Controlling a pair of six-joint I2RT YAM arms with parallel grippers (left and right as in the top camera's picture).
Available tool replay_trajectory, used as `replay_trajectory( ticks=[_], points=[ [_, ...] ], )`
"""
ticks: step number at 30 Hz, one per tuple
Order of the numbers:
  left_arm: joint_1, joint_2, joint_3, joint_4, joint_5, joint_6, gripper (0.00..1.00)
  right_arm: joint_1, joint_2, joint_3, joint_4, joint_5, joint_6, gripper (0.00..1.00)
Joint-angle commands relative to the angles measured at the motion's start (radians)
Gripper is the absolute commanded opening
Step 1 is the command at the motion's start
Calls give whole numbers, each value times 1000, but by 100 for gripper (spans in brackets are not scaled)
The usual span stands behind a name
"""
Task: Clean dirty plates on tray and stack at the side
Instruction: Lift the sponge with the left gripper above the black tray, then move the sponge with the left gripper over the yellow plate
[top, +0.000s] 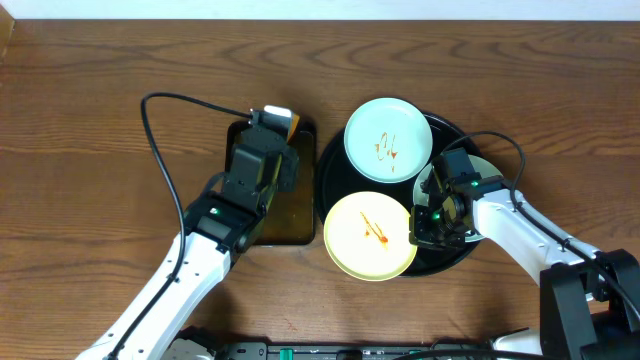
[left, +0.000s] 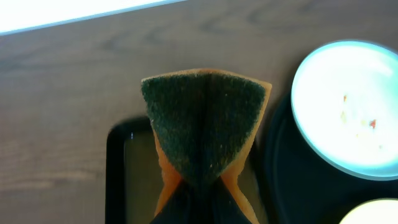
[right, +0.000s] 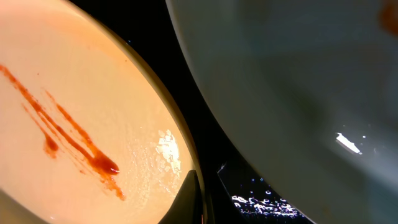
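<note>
Barely started: found all three plates (top: 370, 235) on black tray (top: 333, 183), none stacked on counter (top: 80, 120).
Saw sauce streaks on yellow plate (right: 81, 124) and upper mint plate (left: 348, 106); third mint plate (top: 485, 162) mostly hidden under right arm, so judged all wiping and stacking left. Reached left arm over small rectangular tray (top: 295, 215), left pincer (left: 199, 205) pinching folded sponge (left: 204, 124). Hung right pincer (top: 428, 225) low between yellow and third plates, pressed together, pinching yellow plate's rim.

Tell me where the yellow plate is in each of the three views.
Overhead: the yellow plate lies lower centre, on the black tray.
Left wrist: only its rim, bottom right corner.
Right wrist: the plate fills the left side.
Shared landmark: the black tray.
</note>
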Motion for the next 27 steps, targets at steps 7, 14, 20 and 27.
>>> replay_trajectory(
  ticks=[7,14,20,27],
  points=[
    [0,156,4,-118,21,-18,7,8,5,5,-6,16,-2,1],
    [0,272,4,-138,143,-21,7,8,5,5,-6,16,-2,1],
    [0,278,4,-138,146,-28,8,8,5,5,-6,16,-2,1],
    [0,278,4,-138,146,-28,8,9,5,5,-5,17,-2,1]
  ],
)
